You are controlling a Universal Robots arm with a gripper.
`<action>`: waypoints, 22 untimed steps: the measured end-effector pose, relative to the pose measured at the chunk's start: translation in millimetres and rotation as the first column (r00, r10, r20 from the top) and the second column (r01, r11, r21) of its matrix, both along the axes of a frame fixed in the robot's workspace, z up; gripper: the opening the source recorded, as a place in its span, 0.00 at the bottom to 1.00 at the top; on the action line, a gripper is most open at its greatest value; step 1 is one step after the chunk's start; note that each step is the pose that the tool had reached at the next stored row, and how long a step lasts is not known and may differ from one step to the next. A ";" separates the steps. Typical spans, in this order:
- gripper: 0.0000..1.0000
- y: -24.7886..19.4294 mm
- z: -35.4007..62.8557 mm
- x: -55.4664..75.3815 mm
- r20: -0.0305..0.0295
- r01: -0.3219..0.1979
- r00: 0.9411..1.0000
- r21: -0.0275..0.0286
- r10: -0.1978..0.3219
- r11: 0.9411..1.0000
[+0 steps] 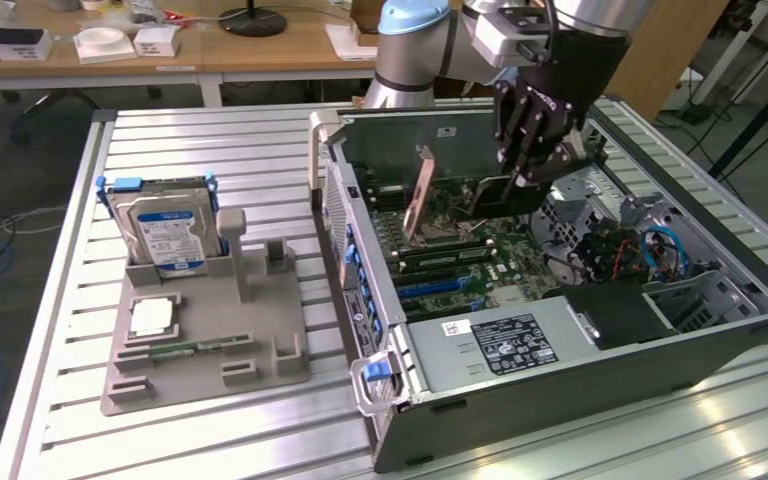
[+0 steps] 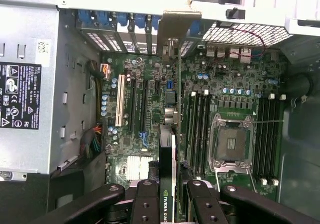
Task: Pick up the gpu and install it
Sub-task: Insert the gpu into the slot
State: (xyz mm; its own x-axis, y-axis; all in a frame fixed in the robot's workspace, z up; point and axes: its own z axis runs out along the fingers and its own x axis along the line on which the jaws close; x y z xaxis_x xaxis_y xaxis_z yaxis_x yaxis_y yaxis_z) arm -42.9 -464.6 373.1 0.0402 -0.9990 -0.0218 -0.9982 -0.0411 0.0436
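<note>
My gripper [image 1: 524, 185] reaches down into the open computer case [image 1: 704, 345] and is shut on the gpu [image 1: 484, 198]. The gpu is a thin dark card held on edge over the motherboard [image 1: 491, 265]. Its metal bracket [image 1: 422, 195] points at the case's rear wall. In the wrist view the gpu [image 2: 173, 134] appears edge-on between my black fingers [image 2: 145, 204], in line with the expansion slots [image 2: 142, 109] and beside the memory slots [image 2: 200, 129]. The bracket [image 2: 175, 27] is clear of the rear slot openings. I cannot tell whether the card's edge touches a slot.
On the exterior view's left, a grey parts holder [image 1: 264, 345] on the slatted table carries a blue-labelled hard drive [image 1: 160, 230] and a green memory stick [image 1: 191, 349]. Inside the case are the power supply [image 1: 504, 345], the empty processor socket [image 2: 231, 144] and cables [image 1: 658, 250].
</note>
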 end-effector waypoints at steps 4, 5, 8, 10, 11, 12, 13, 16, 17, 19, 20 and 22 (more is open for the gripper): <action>0.26 0.0 -3.7 0.0 0.000 0.000 1.000 0.000 0.000 1.000; 0.26 0.0 -4.6 0.0 0.000 0.000 1.000 0.000 0.000 1.000; 0.26 0.0 -7.2 0.0 0.000 0.000 1.000 0.000 0.000 1.000; 0.26 0.0 -9.0 0.0 0.000 0.000 1.000 0.000 0.000 1.000; 0.26 0.0 -9.9 0.0 0.000 0.000 1.000 0.000 0.000 1.000; 0.26 0.0 -10.7 0.0 0.000 0.000 1.000 0.000 0.000 1.000; 0.26 0.0 -11.5 0.0 0.000 0.000 1.000 0.000 0.000 1.000; 0.26 0.0 -13.7 0.0 0.000 0.000 1.000 0.000 0.000 1.000; 0.26 0.0 -14.5 0.0 0.000 0.001 1.000 0.000 -0.001 1.000; 0.26 0.0 -15.9 0.0 0.000 0.001 1.000 0.000 -0.001 1.000; 0.26 0.0 -16.7 0.0 0.000 0.002 1.000 0.000 -0.002 1.000; 0.26 0.0 -18.2 -0.2 0.002 0.002 1.000 0.000 -0.002 1.000</action>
